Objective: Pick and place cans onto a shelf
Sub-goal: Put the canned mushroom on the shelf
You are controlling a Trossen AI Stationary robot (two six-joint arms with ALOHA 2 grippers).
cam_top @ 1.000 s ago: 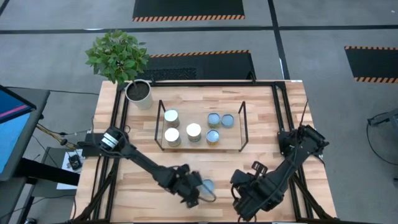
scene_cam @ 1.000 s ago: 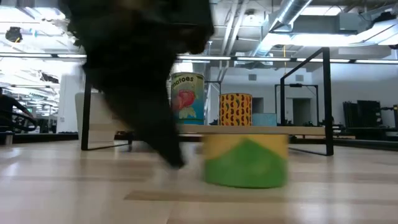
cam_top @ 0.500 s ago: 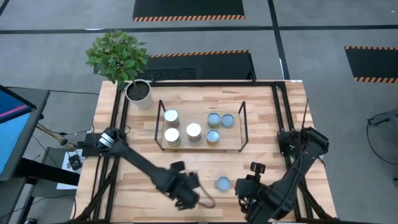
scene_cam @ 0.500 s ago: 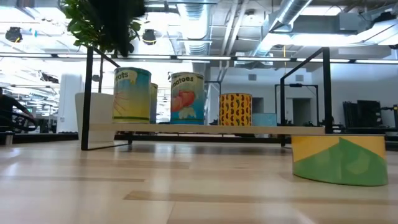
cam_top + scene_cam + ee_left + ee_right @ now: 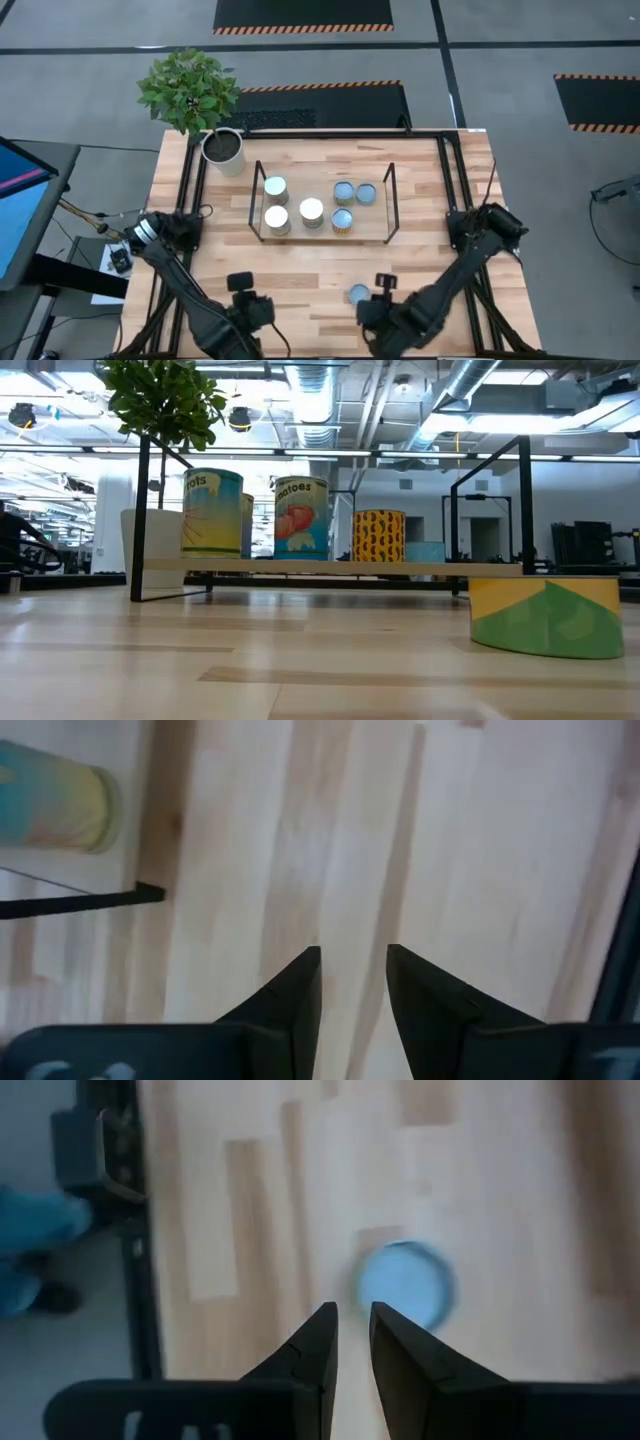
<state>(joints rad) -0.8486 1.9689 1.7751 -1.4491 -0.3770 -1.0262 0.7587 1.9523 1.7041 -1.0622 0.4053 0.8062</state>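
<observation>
Light-wood shelf [image 5: 322, 232] with black wire uprights carries six cans: two white-topped at its 9 o'clock end [image 5: 276, 189], one white-topped at centre [image 5: 312, 211], and three pale-blue-topped toward 3 o'clock [image 5: 343, 192]. A seventh can [image 5: 359, 294], pale-blue-topped with a yellow and green label, stands on the tabletop [image 5: 430, 200] at about 5 o'clock from the shelf, well apart from it. Judged from this layout, six of seven placements are done and one is left. Right gripper [image 5: 349, 1335], fingers narrowly parted and empty, hangs just beside this can. Left gripper [image 5: 352, 982], slightly parted and empty, waits at the table's 7 o'clock edge.
</observation>
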